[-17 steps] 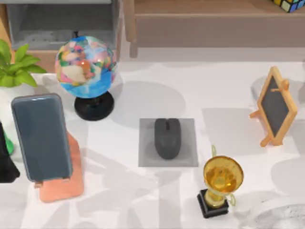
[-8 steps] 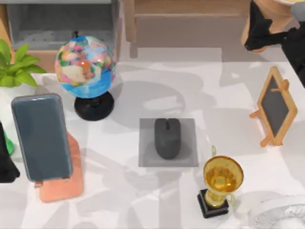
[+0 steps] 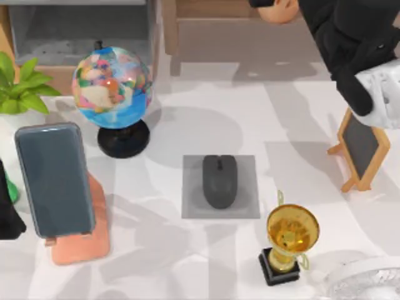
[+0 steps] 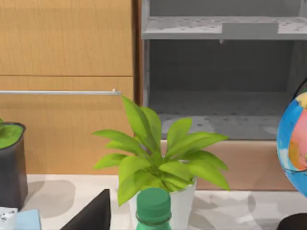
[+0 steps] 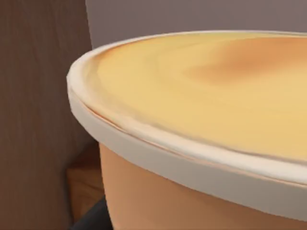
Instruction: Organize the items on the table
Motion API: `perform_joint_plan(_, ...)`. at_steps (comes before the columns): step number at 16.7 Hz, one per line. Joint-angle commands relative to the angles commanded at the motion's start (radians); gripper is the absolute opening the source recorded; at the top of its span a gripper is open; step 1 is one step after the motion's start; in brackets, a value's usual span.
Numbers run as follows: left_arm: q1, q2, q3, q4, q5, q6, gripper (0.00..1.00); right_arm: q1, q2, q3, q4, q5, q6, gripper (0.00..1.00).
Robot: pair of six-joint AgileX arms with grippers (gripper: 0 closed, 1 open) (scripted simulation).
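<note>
At the near edge of the white matte counter (image 3: pixel 300 119) stands a golden trophy cup (image 3: pixel 291 236). Beyond it, mid-counter, the small oval dark-grey computer mouse (image 3: pixel 219 181) lies on a square grey pad (image 3: pixel 248 205). On the left the flat blue-grey smartphone (image 3: pixel 54 179) leans on a salmon-pink stand (image 3: pixel 87 242). Farthest off, the right arm's tool (image 3: pixel 282 7) holds a tan round tub (image 5: pixel 201 134) at the brown shelf, well apart from both. The left arm (image 3: pixel 7 215) sits at the left edge; its tool's spread I cannot tell.
</note>
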Motion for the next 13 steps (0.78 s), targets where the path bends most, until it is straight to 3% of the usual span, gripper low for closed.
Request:
perform_joint_plan(7, 0.000, 0.000, 0.000, 0.000, 0.000, 0.000, 1.00, 0.021, 0.171, 0.349, -0.268, 0.210, -0.065, 0.00)
perform_joint_plan(13, 0.000, 0.000, 0.000, 0.000, 0.000, 0.000, 1.00, 0.019, 0.220, 0.412, -0.318, 0.246, -0.080, 0.00)
